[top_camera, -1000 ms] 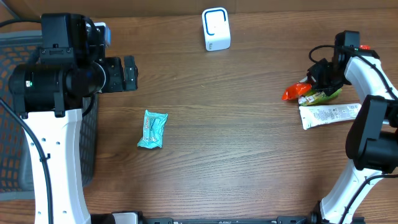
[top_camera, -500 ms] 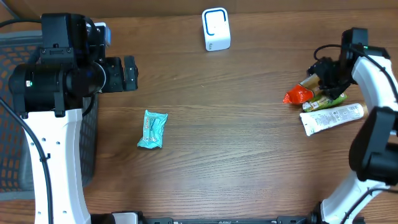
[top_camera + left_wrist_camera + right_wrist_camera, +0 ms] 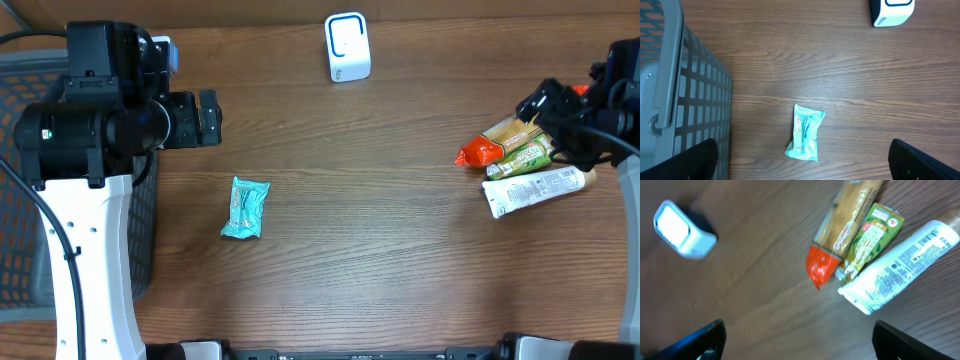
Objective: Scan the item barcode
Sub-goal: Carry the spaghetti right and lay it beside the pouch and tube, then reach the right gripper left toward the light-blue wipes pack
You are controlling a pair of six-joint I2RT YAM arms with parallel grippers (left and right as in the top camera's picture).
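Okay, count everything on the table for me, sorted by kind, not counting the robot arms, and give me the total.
Packets: 3 (teal packet, orange-tipped packet, green packet)
Tubes: 1 (white tube)
Scanners: 1 (white scanner)
Baskets: 1 (grey mesh basket)
Total: 6

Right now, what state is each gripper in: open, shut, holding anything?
Left gripper: open, holding nothing.
Right gripper: open, fingers wide apart, holding nothing.
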